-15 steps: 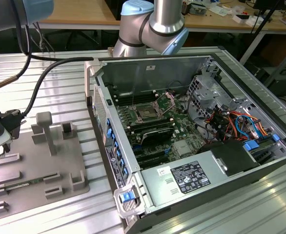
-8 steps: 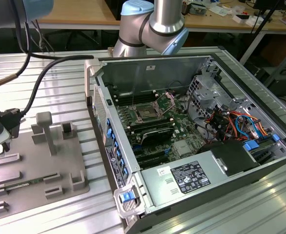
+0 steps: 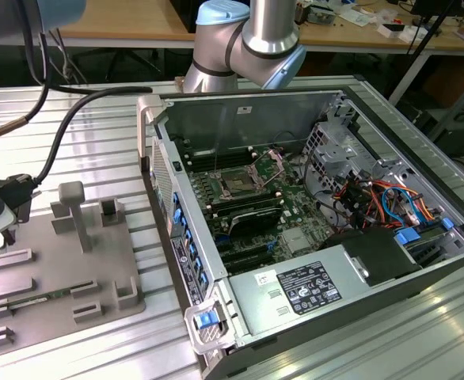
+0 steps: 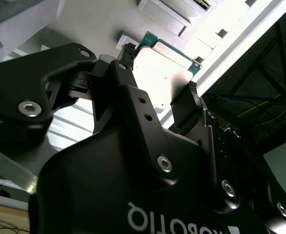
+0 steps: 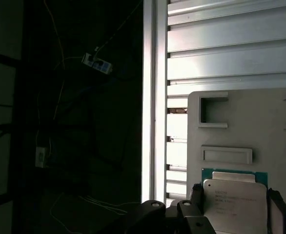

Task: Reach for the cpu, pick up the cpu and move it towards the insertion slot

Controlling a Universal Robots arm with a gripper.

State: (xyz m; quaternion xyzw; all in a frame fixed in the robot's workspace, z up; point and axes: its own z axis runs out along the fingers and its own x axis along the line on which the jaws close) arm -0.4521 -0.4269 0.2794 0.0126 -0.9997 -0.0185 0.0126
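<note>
The cpu point(image 4: 165, 68) is a flat square chip with a pale metal top and a green rim. In both wrist views it sits between my two black fingers, which press on its opposite edges. My gripper point(image 4: 160, 69) is shut on it, over the grey fixture plate point(image 5: 260, 122). The first wrist view has the cpu point(image 5: 234, 200) and my gripper point(image 5: 234, 197) just past a shallow rectangular pocket of that plate. In the exterior view my gripper point(image 3: 6, 226) is at the far left, over the plate point(image 3: 50, 261). The insertion slot point(image 3: 238, 184) lies far to the exterior view's right, inside the open computer case, with its metal bracket raised.
The open computer case point(image 3: 311, 214) has tall metal walls, a power supply point(image 3: 303, 289) at its near end and orange and blue cables point(image 3: 374, 198) on the right. Upright grey posts point(image 3: 74, 210) stand on the plate. A black hose point(image 3: 74, 127) runs over the ribbed table.
</note>
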